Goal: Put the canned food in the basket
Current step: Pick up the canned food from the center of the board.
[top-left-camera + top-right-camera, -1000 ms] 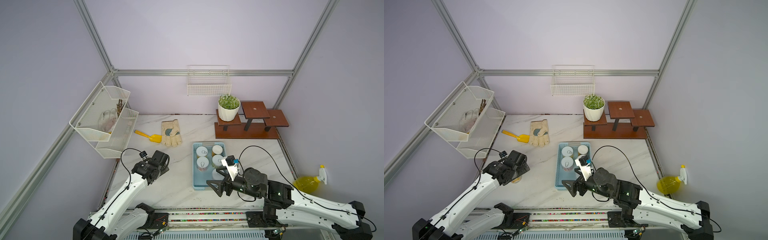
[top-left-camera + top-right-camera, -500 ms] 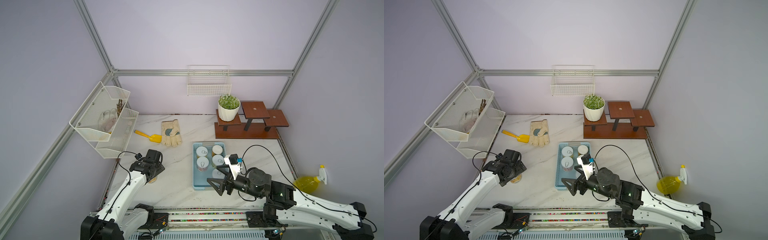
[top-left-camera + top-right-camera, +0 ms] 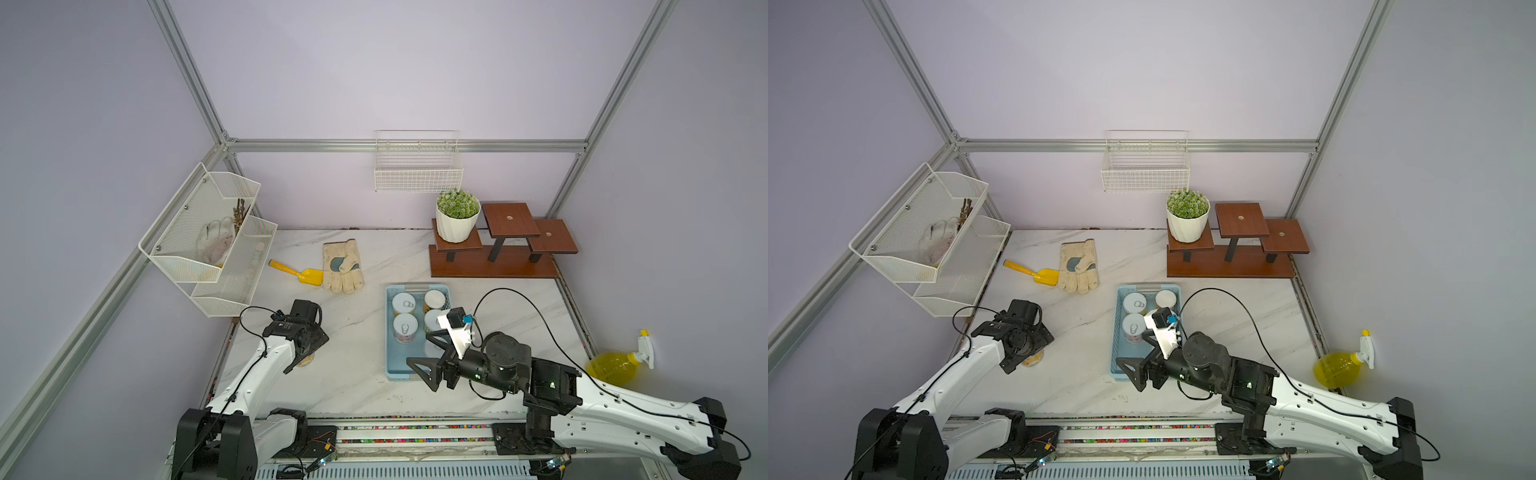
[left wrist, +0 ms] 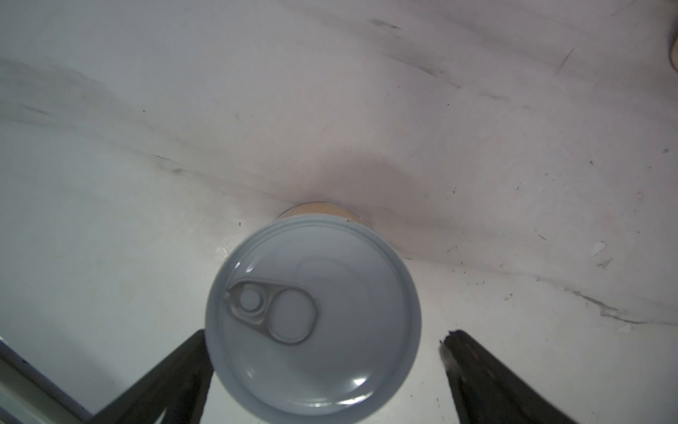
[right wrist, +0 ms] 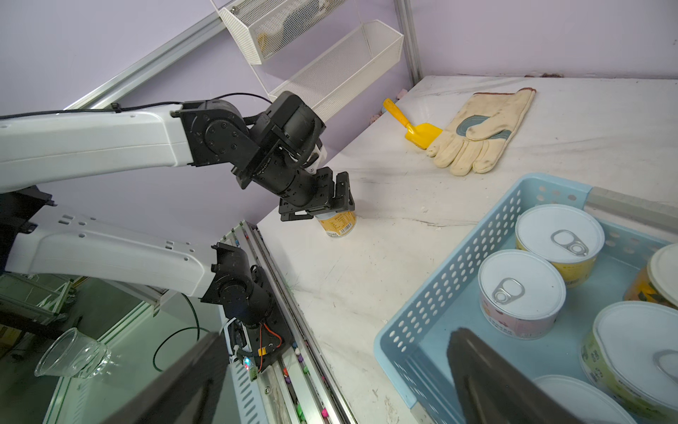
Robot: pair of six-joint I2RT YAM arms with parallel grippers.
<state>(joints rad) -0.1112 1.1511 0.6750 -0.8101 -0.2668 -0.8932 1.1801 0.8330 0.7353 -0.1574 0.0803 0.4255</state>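
The left arm point(image 5: 91, 139) and the right arm point(image 3: 623, 411) are built alike. Each has long, glossy white plastic link shells with small oblong slots, joined by chunky matt-black joint housings. Round black caps at the left arm's joints carry rings of small screws. A thin black right-arm cable point(image 3: 500, 289) arcs from wrist to forearm, and a similar left-arm cable point(image 3: 255, 308) curves above its white link. The right wrist bears a white angular camera bracket point(image 3: 455, 338) with a black module and a blue connector. The left gripper point(image 5: 321, 213) and right gripper point(image 3: 422, 374) have black, tapering, triangular fingers. Red wires and a small lit board point(image 5: 257, 352) sit at the left arm's base.
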